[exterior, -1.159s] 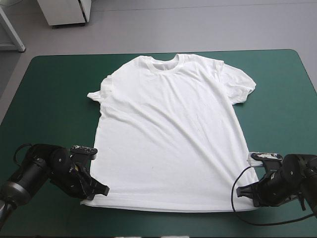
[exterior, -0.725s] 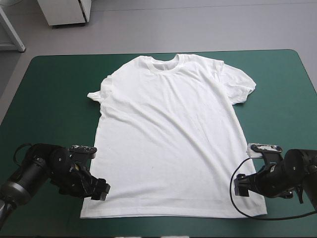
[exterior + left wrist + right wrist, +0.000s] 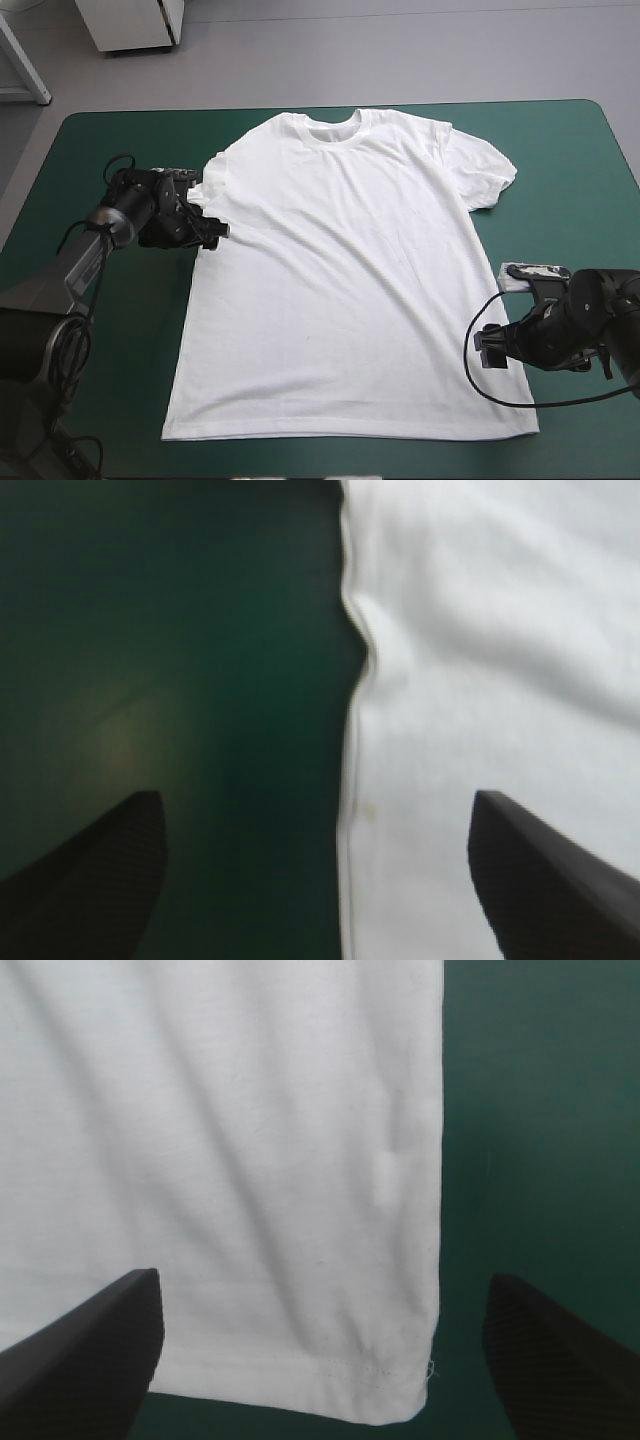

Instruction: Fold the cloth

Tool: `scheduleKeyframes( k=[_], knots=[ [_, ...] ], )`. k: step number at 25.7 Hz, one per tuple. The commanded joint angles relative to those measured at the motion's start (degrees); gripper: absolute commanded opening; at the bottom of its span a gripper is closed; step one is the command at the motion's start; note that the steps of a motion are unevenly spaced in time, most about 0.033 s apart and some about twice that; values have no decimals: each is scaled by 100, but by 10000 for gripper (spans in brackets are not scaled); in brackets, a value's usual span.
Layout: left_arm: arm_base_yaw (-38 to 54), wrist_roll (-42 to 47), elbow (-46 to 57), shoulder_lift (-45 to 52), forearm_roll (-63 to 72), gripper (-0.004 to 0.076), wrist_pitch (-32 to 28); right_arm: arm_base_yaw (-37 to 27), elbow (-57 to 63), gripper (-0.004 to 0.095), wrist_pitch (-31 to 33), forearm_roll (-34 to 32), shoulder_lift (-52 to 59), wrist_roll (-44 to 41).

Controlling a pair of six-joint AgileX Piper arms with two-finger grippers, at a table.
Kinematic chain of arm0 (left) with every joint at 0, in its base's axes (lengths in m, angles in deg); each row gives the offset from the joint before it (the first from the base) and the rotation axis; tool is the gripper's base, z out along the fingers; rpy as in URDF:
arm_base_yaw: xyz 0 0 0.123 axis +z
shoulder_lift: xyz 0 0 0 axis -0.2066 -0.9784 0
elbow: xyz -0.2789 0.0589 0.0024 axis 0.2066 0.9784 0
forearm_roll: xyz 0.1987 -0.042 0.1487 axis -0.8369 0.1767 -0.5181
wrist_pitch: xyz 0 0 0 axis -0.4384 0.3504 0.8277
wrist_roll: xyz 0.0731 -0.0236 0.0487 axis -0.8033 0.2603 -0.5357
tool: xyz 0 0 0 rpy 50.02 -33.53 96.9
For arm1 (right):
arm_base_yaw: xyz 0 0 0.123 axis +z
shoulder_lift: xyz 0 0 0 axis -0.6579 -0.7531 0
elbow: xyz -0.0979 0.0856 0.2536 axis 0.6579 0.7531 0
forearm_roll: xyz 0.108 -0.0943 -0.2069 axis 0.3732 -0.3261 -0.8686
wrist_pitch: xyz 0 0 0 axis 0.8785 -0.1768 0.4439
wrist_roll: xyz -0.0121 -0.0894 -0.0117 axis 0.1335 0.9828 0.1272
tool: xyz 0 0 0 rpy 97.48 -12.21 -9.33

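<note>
A: White T-shirt [image 3: 340, 280] lies flat mid-counter [image 3: 590, 180]; our left gripper [image 3: 215, 232], released, has left the near hem [image 3: 350, 432] for the left-edge sleeve [image 3: 200, 188].
B: Our right gripper [image 3: 487, 350], released too, stays by the hem; we fold next.

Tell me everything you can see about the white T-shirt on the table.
The T-shirt is white, short-sleeved, thin soft fabric, spread flat on the teal-green cover, round collar toward the far edge, stitched hem toward the near one. Shallow wrinkles cross it; the sleeve beside the left gripper is bunched, the other lies open. That gripper, open, straddles the shirt's side edge; the open right gripper sits by the opposite edge near the hem corner. Neither grips it.
</note>
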Motion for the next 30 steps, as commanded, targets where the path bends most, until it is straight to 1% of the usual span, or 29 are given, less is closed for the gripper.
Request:
scheduleKeyframes(
  k=[1,3,5,9,12,15,17,21,22,23,26,30],
  knots=[
    [11,-210,-947,-343,160,601,-9,-4,-188,775,-208,24,74,2],
    [-22,-315,-1408,-651,226,596,81,-4,-188,775,-394,24,74,2],
    [-25,-305,-1690,-908,288,571,274,-4,-225,773,-480,24,54,2],
    [-25,-305,-1859,-1269,475,503,672,-4,-454,772,-549,2,-108,2],
    [-47,-371,-1859,-1423,754,434,896,-4,-754,772,-779,2,-293,-42],
    [-60,-499,-1859,-1491,1063,346,1051,-4,-1243,767,-1055,-12,-679,-42],
    [-82,-526,-1859,-1503,1096,250,1096,-4,-1654,768,-1199,-82,-1072,-19],
    [-93,-638,-1859,-1503,1121,25,1096,-4,-2554,767,-1285,-307,-1990,6],
    [-93,-674,-1859,-1503,1121,-8,1096,-15,-2837,767,-1285,-339,-2288,6],
    [-93,-674,-1859,-1503,1121,-6,1096,-25,-2974,767,-1275,-339,-2436,6],
    [-93,-744,-1859,-1503,1121,-7,1096,-25,-3987,767,-1252,-339,-3580,52],
    [-93,-757,-1859,-1503,1121,-9,1096,-25,-4839,765,-1239,-339,-4548,67]
  ],
)
